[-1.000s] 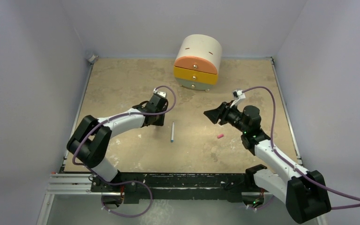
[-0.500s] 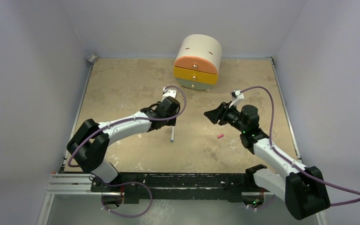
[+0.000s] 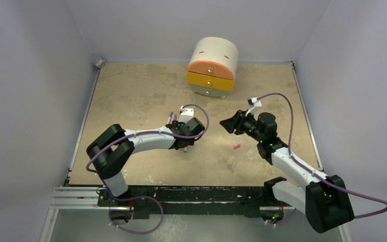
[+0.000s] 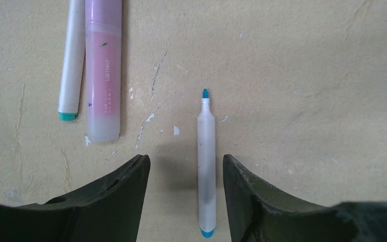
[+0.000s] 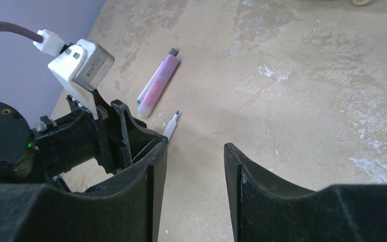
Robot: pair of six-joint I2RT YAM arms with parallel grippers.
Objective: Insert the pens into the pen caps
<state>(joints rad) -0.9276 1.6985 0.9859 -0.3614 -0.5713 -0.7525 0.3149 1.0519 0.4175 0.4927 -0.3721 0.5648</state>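
Note:
In the left wrist view a slim white pen with a teal tip lies on the table between the jaws of my open left gripper, nearer the right finger and untouched. A thick pink pen and a second slim white pen lie side by side at upper left. In the top view the left gripper hangs over the pen, and only the pen's end shows. A reddish-pink cap lies to the right. My right gripper is open, empty and held above the table. No other caps show.
A round drawer cabinet with orange and yellow drawers stands at the back. The left arm's wrist and its camera box fill the left of the right wrist view. The pink pen lies beyond it. Walls enclose the table on three sides.
My left arm has swung right and back until its open gripper sits over the slim pen, now covering most of it. The right arm has barely moved.

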